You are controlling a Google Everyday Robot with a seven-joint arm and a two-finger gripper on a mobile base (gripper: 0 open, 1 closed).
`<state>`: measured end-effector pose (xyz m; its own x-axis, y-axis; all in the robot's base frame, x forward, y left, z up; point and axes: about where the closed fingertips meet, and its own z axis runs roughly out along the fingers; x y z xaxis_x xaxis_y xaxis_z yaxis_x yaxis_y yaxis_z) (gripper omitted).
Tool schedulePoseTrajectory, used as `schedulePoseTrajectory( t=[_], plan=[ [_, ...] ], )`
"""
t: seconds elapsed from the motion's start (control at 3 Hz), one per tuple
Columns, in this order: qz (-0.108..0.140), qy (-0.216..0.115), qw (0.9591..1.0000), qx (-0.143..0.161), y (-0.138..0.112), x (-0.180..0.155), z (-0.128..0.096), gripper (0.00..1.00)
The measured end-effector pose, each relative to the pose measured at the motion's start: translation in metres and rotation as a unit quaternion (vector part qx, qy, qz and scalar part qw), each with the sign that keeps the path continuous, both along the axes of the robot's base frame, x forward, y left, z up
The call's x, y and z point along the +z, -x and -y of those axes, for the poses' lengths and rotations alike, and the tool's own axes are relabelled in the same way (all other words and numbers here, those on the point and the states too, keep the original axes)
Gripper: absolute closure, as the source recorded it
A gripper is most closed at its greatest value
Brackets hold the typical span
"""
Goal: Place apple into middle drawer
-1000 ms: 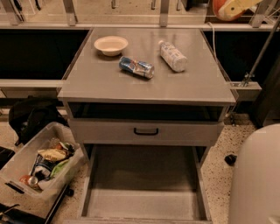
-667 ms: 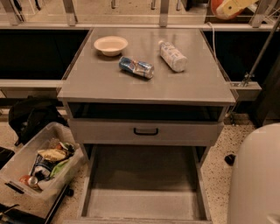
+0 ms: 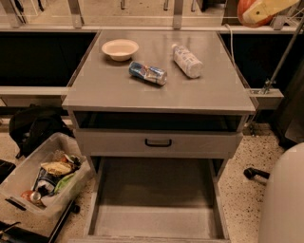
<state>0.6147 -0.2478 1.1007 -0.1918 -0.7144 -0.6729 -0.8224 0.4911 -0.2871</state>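
Hardly anything is moving since the earlier frames: the bowl, can and bottle are lying where they were, and the apple (image 3: 244, 14) with the pincer (image 3: 268, 8) is showing a little more fully at the top edge. Both are sitting at about 1 o'clock in the camera view, cut off by the frame, with the pale yellowish pincer lying just to the apple's 3 o'clock side and touching it; whether the pincer is clamping the fruit or merely resting against it, I cannot tell. The middle drawer (image 3: 156, 199) is standing pulled out at 6 o'clock, its flat grey floor bare, well apart from the apple. Directly above it, toward 12 o'clock, the closed drawer front (image 3: 114, 141) with its small black handle (image 3: 158, 142) is facing the camera, and over that an open slot is showing dark under the table (image 3: 156, 95). On the table a white bowl (image 3: 119, 49) is sitting at 11 o'clock, a blue can (image 3: 148, 73) is lying on its side near the centre, and a clear bottle (image 3: 186, 60) is lying at the can's 2 o'clock. A plastic bin (image 3: 21, 178) of clutter is resting on the floor at 8 o'clock, beside a black bag (image 3: 35, 128), and a white rounded body (image 3: 285, 199) is filling the 4 o'clock corner.
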Motion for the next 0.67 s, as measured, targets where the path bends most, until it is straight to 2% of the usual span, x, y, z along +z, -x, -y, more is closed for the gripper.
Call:
schedulePoseTrajectory(
  t=[0.33,0.67],
  plan=[
    [-0.024,-0.036,0.9990,0.009,0.044,0.014,0.007,1.00],
    [-0.035,-0.067,0.9970,0.017,0.070,0.027,0.006,1.00]
  ],
)
